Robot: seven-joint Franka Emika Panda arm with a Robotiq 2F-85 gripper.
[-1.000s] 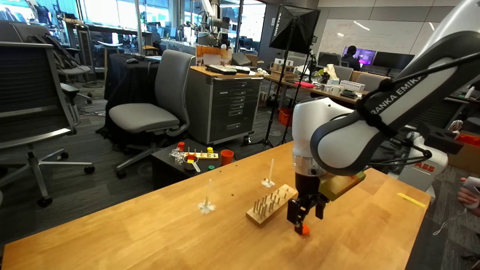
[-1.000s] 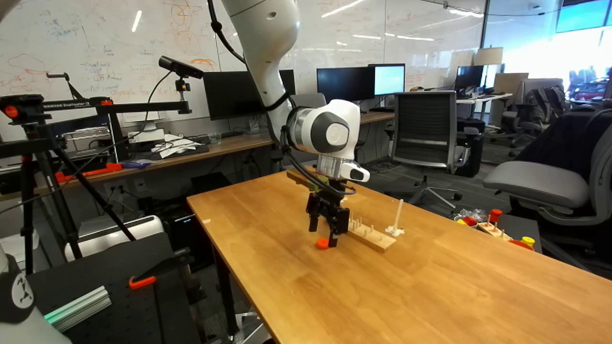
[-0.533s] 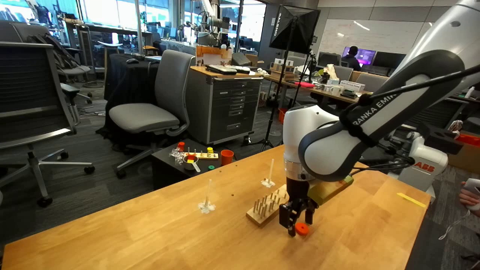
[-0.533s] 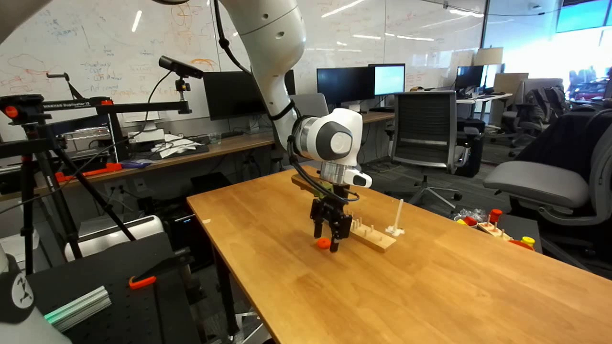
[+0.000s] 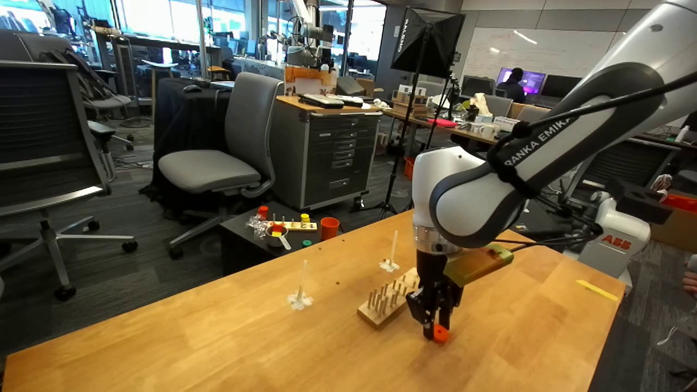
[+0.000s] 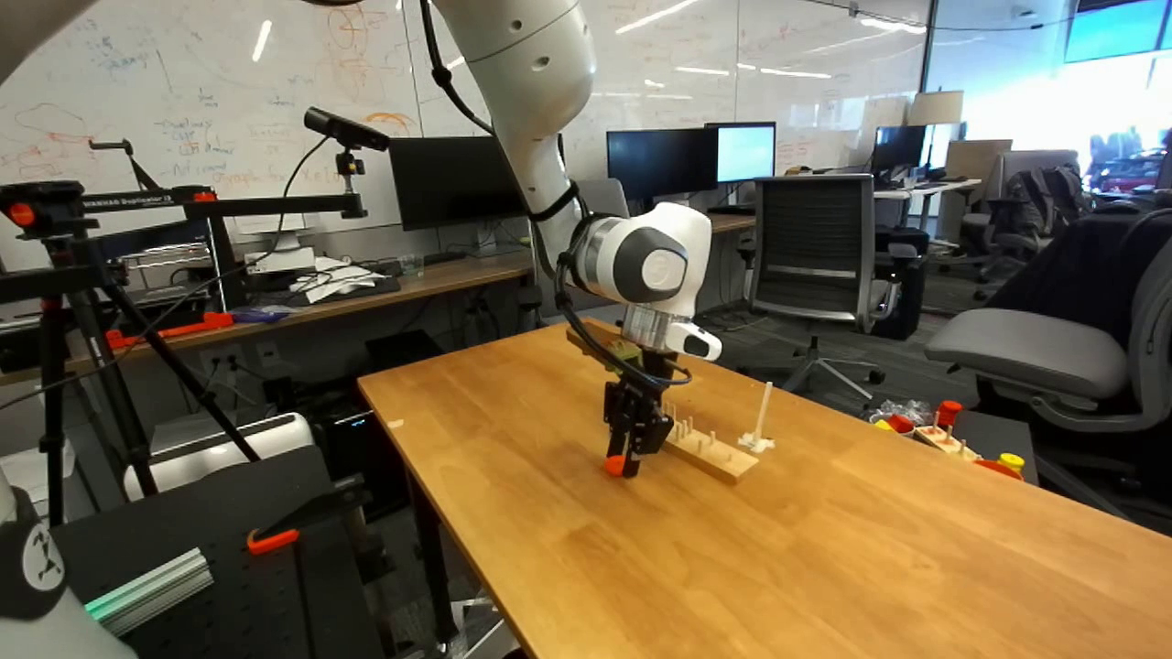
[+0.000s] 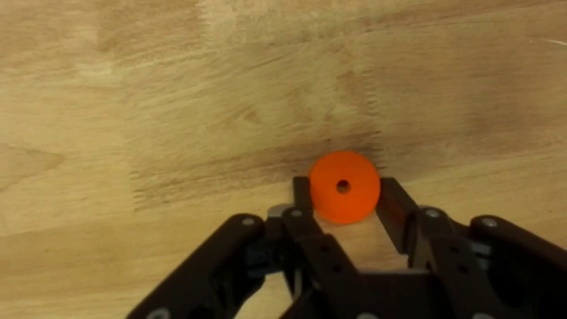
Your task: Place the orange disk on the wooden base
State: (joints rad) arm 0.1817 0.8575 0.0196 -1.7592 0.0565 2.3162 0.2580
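Observation:
The orange disk, round with a small centre hole, lies between my gripper's fingers, with a pad pressed against either side in the wrist view. My gripper is shut on it, pointing down at a tilt. In both exterior views the disk is at tabletop height, partly covered by a finger. Close beside my gripper stands the wooden base, a pale block with rows of upright pegs. Part of its length is hidden behind the gripper in an exterior view. The wrist view does not show the base.
Two thin white rods rise from taped feet on the wooden table, beyond the base. A low black side table past the table edge holds cups and another pegged board.
The fingers have closed from wide apart to both sides of the orange disk. Over the last second the gripper shifted slightly across the table and settled around the disk.

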